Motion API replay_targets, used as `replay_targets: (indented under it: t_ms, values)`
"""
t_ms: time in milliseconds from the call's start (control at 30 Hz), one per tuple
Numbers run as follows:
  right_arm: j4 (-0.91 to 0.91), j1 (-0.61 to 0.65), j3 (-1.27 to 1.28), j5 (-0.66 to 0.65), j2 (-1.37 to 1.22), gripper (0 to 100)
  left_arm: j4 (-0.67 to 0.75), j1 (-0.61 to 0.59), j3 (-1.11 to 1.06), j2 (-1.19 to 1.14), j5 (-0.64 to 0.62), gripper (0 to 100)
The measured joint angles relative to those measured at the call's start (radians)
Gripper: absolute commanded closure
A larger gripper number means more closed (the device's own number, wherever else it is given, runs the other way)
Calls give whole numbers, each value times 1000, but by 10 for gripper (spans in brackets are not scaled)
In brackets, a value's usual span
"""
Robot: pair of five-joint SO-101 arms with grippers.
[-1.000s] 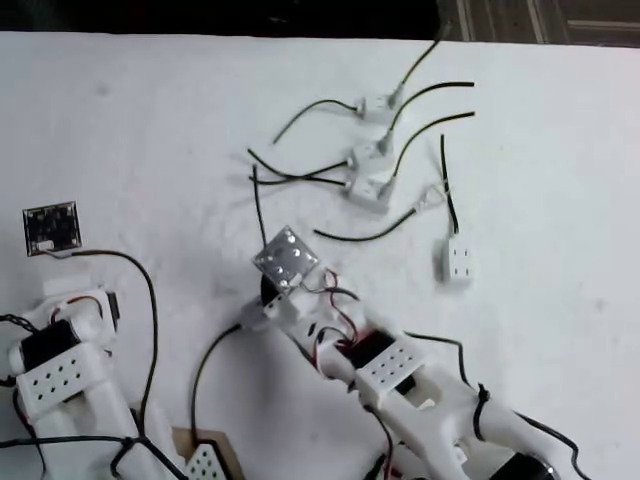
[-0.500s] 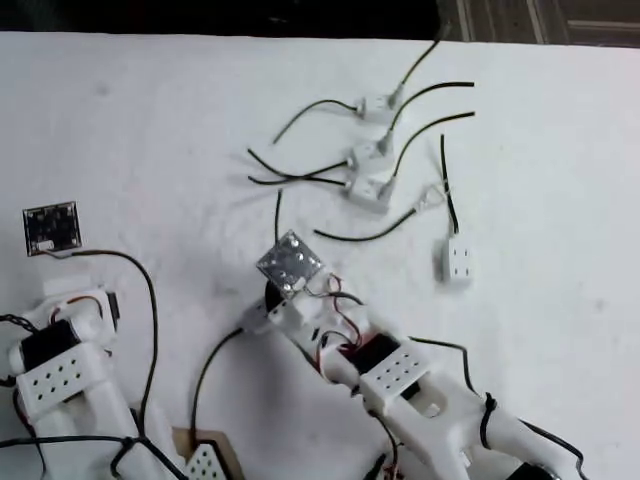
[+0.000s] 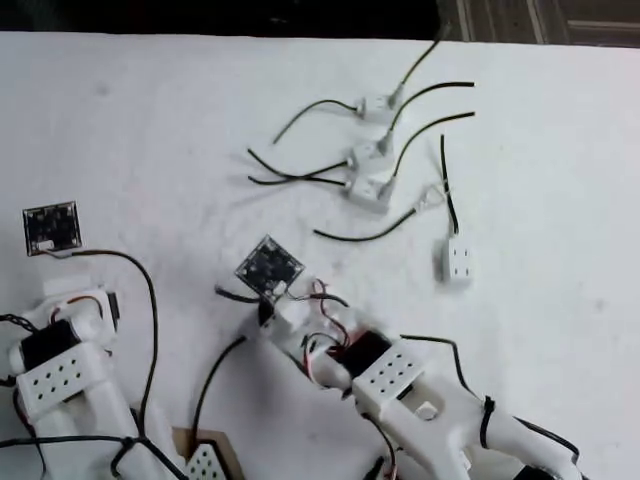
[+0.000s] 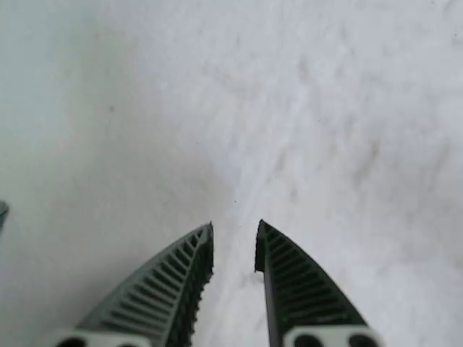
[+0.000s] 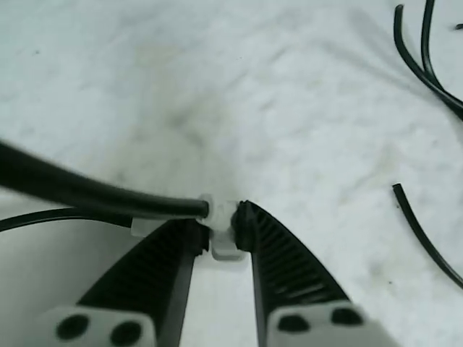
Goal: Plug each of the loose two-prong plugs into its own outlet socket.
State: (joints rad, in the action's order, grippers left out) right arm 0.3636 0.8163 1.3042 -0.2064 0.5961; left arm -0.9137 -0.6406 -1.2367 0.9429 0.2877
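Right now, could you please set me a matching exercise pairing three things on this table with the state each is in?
Things:
1. left gripper
2. right gripper
3. white socket block

States:
A. shut on a white plug with a black cord
B. lying free on the table, apart from both grippers
C. open over bare tabletop, holding nothing

Pairs: 1-C, 2-A, 3-B.
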Motion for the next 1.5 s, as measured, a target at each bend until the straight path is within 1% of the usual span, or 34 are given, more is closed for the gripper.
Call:
replay_targets:
  t_ms: [100,233,400,533,700,1000,1233,1400,1500]
  values:
    - [25,0,-11,5,2,981,0,0,0,0,0,887]
    - [104,-23,-64,71,-2,982,0,0,0,0,0,887]
    - [261,-37,-163,153,-5,982,0,0,0,0,0,887]
    - [318,-37,-196,210,-5,982,0,0,0,0,0,887]
    - [322,-37,-199,259,-5,982,0,0,0,0,0,887]
    - [324,-37,-215,282,-12,982,0,0,0,0,0,887]
    - [324,-46,-238,292,-112,982,0,0,0,0,0,887]
    - [322,-48,-239,292,-127,982,0,0,0,0,0,887]
    - [322,-71,-239,292,-129,982,0,0,0,0,0,887]
